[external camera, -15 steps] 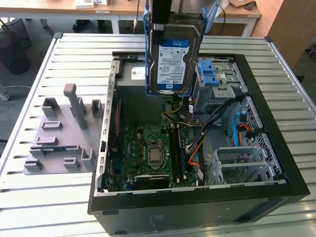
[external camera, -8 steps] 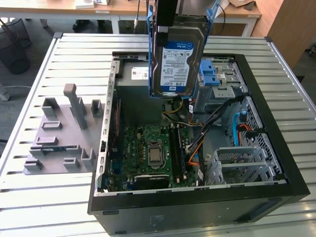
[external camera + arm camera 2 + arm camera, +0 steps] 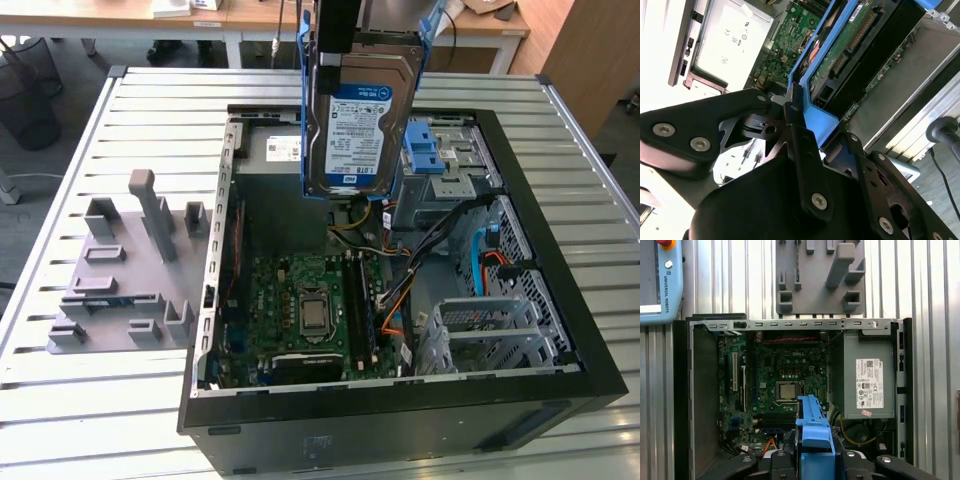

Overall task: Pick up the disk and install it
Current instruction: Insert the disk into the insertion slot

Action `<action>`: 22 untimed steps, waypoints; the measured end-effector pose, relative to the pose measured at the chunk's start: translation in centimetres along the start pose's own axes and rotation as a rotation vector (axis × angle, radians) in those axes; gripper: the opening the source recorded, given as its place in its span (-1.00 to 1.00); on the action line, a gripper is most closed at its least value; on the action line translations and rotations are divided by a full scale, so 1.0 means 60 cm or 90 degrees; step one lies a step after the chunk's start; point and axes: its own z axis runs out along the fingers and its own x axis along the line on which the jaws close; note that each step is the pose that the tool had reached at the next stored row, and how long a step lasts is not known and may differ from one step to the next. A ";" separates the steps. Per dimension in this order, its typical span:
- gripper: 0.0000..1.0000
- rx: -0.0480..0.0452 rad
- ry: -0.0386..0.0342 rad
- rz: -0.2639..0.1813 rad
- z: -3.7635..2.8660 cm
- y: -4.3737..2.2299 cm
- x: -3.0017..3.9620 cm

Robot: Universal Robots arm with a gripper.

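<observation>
While the gripper [image 3: 795,106] pinches its blue bracket [image 3: 820,120], the silver, white-and-blue-labelled disk [image 3: 360,110] hangs upright.

Robot lab, with slatted metal workbench [image 3: 90,420] and desks [image 3: 250,15]

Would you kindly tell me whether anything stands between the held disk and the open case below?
Nothing visible does. The end effector holds the disk above the lidless case; black cables lie lower inside, toward the exterior view's right.
</observation>
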 end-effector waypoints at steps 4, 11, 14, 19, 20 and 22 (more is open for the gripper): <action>-0.27 0.0000 0.0000 0.000 0.000 0.000 0.000; -0.27 0.0000 0.0001 0.000 0.000 0.000 0.005; -0.27 0.0000 0.0000 0.000 0.000 -0.001 0.014; -0.27 0.0000 0.0001 0.000 0.000 -0.001 0.025; -0.27 0.0000 0.0000 0.000 0.000 -0.001 0.028; -0.27 0.0000 -0.0001 0.000 0.000 -0.001 0.034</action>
